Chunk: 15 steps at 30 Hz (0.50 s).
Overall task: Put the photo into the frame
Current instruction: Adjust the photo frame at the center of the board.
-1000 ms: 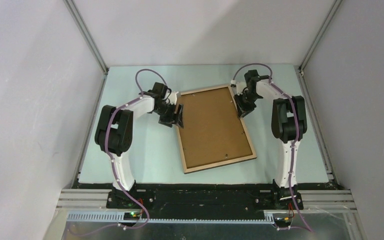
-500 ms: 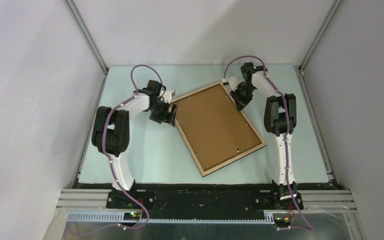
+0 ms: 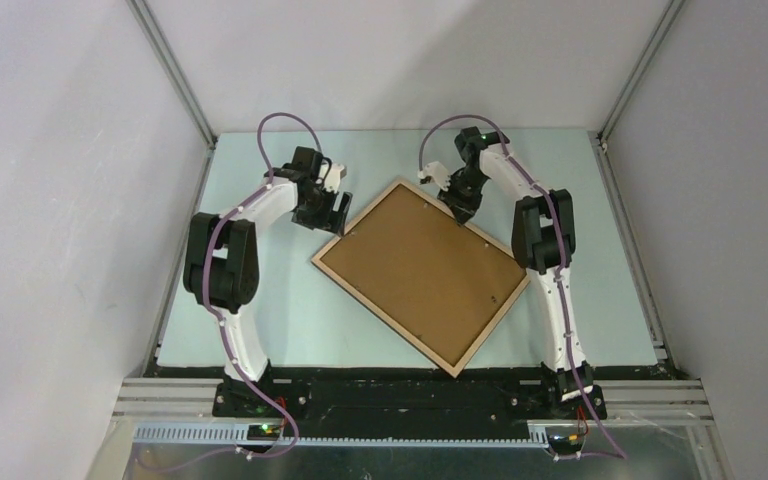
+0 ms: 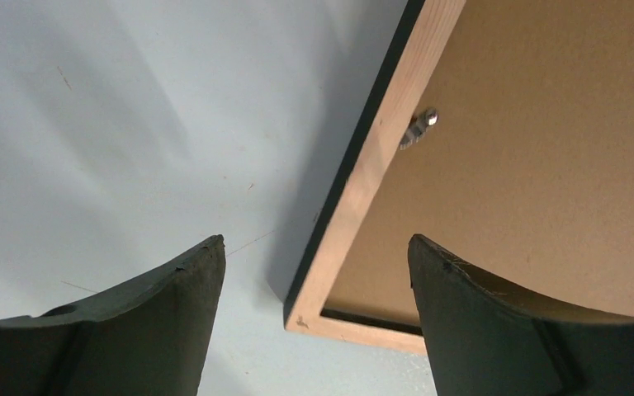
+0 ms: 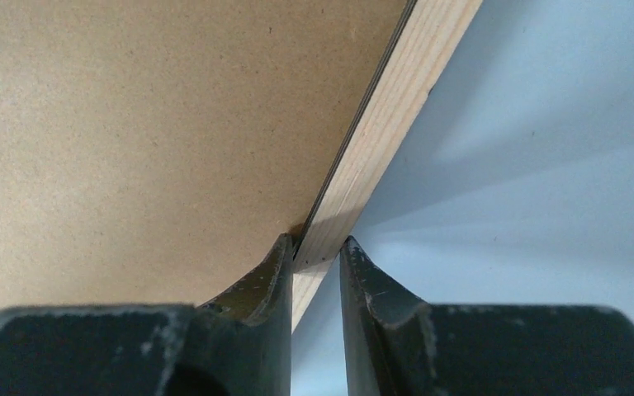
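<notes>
The frame (image 3: 384,318) lies back up and turned like a diamond on the table, its light wood rim around a brown backing board (image 3: 420,272). My right gripper (image 3: 457,205) is shut on the upper right rail (image 5: 396,99), one finger on the board (image 5: 149,124) and one outside the rim. My left gripper (image 3: 338,208) is open at the upper left rail (image 4: 380,157), with a frame corner below and between its fingers, touching neither. A small metal tab (image 4: 419,128) sticks out of the rail over the board (image 4: 545,165). The photo is hidden.
The pale green table (image 3: 260,320) is closed in by grey walls on the left, right and back. A black strip with both arm bases (image 3: 410,392) runs along the near edge. The frame's lowest corner (image 3: 457,373) reaches close to that strip.
The frame has swung counterclockwise in the top view, its near end going right, with the right gripper holding its rail and moving left. The left gripper opened wider and shifted toward the back.
</notes>
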Available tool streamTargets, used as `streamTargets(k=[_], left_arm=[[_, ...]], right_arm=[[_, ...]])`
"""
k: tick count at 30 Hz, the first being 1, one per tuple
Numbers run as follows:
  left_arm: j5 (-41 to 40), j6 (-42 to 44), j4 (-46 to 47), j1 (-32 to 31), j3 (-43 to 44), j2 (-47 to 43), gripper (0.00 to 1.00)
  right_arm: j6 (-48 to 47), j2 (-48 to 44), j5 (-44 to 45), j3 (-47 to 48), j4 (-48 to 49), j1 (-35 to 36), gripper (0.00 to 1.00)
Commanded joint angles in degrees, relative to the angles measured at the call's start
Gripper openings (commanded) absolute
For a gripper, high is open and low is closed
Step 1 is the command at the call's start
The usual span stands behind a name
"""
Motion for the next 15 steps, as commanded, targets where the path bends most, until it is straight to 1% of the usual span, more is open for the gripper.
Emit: streamTargets(k=[1, 3, 5, 6, 11, 15], left_arm=[[-0.3, 1.9, 0.3, 0.0, -0.3, -0.3, 0.85], [3.0, 2.3, 0.3, 0.0, -1.7, -0.5, 0.84], [5.2, 3.0, 0.3, 0.0, -2.9, -0.7, 0.80], [5.6, 3.5, 0.2, 0.0, -3.2, -0.9, 0.77], [7.9, 4.5, 0.3, 0.0, -4.5, -1.1, 0.68], [9.5, 4.8, 0.2, 0.0, -5.4, -0.6, 0.57]], right_arm=[[-5.2, 2.7, -0.7, 4.7, 2.3, 1.4, 0.00], [-3.6, 3.2, -0.8, 5.5, 3.1, 1.6, 0.00], [-2.3, 3.1, -0.6, 5.6, 4.4, 1.7, 0.00], [-1.7, 3.0, -0.7, 5.5, 4.8, 1.7, 0.00], [0.6, 2.3, -1.4, 5.3, 7.3, 1.9, 0.07], [2.3, 1.5, -2.4, 4.6, 8.5, 2.1, 0.08]])
